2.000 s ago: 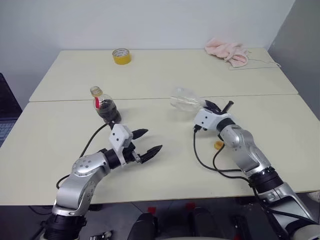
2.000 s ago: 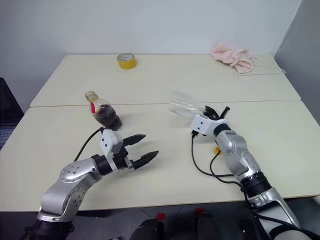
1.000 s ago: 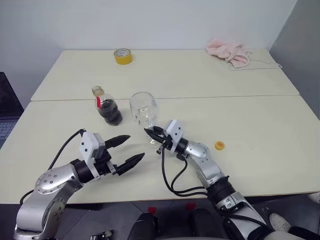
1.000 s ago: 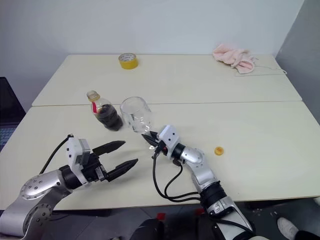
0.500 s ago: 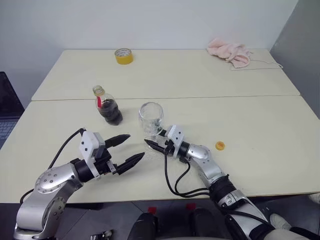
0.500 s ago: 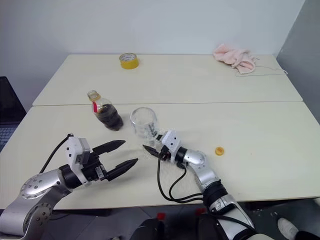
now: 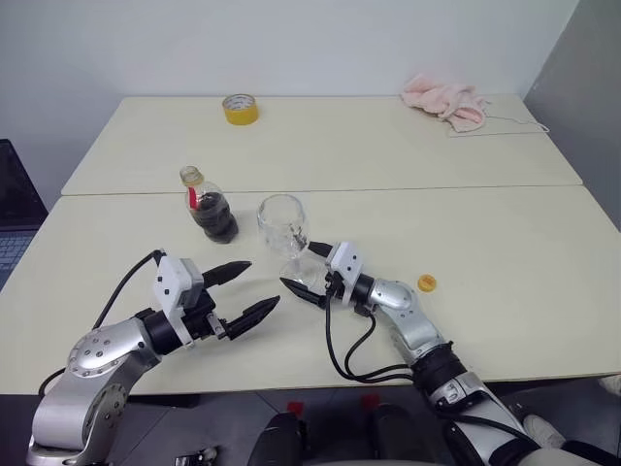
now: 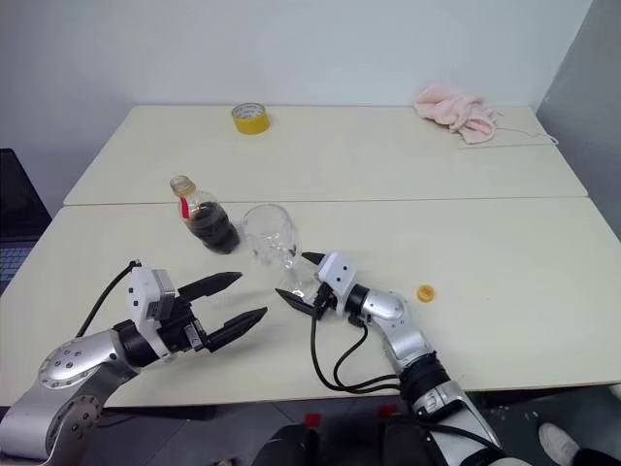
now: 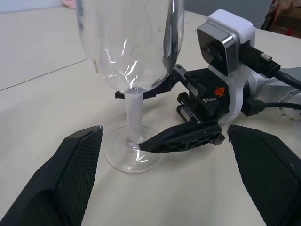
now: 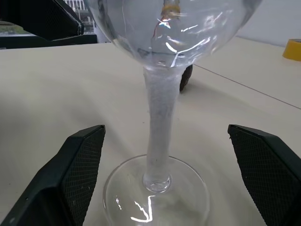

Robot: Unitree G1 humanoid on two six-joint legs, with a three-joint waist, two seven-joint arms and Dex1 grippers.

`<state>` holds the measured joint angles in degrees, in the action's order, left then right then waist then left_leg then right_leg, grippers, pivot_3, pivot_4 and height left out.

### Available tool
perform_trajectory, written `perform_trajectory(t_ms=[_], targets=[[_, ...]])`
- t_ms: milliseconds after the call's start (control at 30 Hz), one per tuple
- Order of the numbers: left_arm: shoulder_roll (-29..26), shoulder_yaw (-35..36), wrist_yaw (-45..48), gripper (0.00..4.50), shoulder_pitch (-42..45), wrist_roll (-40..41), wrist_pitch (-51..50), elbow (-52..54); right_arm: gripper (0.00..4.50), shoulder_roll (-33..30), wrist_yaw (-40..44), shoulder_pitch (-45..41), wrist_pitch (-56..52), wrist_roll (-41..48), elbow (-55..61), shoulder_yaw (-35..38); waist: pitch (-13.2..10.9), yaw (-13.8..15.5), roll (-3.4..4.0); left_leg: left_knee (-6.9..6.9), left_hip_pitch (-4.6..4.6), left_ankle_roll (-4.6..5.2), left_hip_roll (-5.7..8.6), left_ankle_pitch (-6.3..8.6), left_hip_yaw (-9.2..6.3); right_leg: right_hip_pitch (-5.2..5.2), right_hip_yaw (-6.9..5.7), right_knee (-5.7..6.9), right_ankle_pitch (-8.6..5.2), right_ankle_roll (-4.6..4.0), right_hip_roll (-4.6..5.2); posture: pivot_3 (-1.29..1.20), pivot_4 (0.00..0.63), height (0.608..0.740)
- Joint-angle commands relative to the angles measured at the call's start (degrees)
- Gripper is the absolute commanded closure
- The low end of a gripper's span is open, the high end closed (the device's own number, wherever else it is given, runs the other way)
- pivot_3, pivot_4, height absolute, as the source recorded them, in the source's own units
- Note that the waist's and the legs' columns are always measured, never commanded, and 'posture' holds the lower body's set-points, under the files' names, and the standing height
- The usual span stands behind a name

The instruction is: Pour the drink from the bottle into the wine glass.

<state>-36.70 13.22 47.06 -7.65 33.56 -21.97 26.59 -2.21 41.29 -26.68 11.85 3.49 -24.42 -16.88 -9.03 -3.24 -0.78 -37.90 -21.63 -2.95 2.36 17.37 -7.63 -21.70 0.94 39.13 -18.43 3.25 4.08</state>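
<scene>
right wrist view — wine glass (image 10: 157, 141) upright, stem vertical, bottle (image 7: 208, 206) upright

1. The wine glass (image 7: 283, 230) stands upright just beside the bottle (image 7: 206, 207), with only a narrow gap between them.
2. The right gripper (image 7: 307, 271) sits with fingers spread either side of the glass stem, blocking that side.
3. The left gripper (image 7: 245, 290), fingers apart, has bare table (image 7: 116, 243) between it and the bottle.
4. The bottle cap (image 7: 425, 282), tape roll (image 7: 238, 108) and pink cloth (image 7: 444, 101) lie well apart from the glass.
</scene>
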Motion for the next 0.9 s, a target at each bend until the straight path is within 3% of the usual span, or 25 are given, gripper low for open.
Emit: perform_trajectory(t_ms=[33, 367, 500, 733, 900], targets=[[0.29, 1.4, -1.31, 0.0, -0.19, 1.19, -1.06, 0.53, 0.03, -2.53, 1.51, 2.17, -4.78, 2.11, 9.55, 0.93, 0.0, 0.04, 0.0, 0.0, 0.0, 0.0, 0.0, 0.0, -0.01, 0.0, 0.0, 0.0, 0.0, 0.0, 0.0, 0.0, 0.15, 0.74], [2.82, 2.65, -4.79, 0.0, -1.38, -0.79, 1.08, 0.0, 0.03, -16.3, 4.0, 11.99, -22.96, 8.36, 34.35, 4.69, 0.0, 0.64, -0.01, 0.0, -0.03, 0.03, 0.0, 0.02, -0.02, 0.04, -0.01, -0.03, 0.0, 0.0, 0.01, 0.0, 0.15, 0.74], [5.66, 4.42, -7.54, 0.0, -1.74, -0.89, 2.86, -1.19, 0.03, -21.96, 3.28, 16.86, -31.89, 13.59, 47.79, 9.36, -0.02, 1.05, 0.02, 0.0, -0.05, 0.04, 0.01, 0.02, -0.01, 0.04, 0.0, -0.06, 0.0, 0.0, 0.02, 0.0, 0.15, 0.74], [8.82, 6.17, -13.89, 0.0, -1.03, -4.28, 6.01, -2.58, 0.03, -27.97, -0.3, 17.36, -43.38, 23.63, 61.29, 19.7, 0.0, 1.6, -0.01, -0.05, -0.04, 0.05, 0.01, 0.03, -0.06, 0.14, -0.05, -0.1, 0.0, 0.01, 0.02, 0.0, 0.15, 0.74], [8.98, 4.96, -19.08, 0.0, 1.62, -9.81, 6.17, -6.04, 0.03, -31.4, -0.76, 16.08, -49.58, 31.58, 66.18, 22.89, 0.0, 1.61, -0.01, -0.05, 0.0, 0.07, 0.04, 0.03, -0.04, 0.23, -0.06, -0.12, 0.0, 0.01, 0.03, 0.0, 0.15, 0.74]])
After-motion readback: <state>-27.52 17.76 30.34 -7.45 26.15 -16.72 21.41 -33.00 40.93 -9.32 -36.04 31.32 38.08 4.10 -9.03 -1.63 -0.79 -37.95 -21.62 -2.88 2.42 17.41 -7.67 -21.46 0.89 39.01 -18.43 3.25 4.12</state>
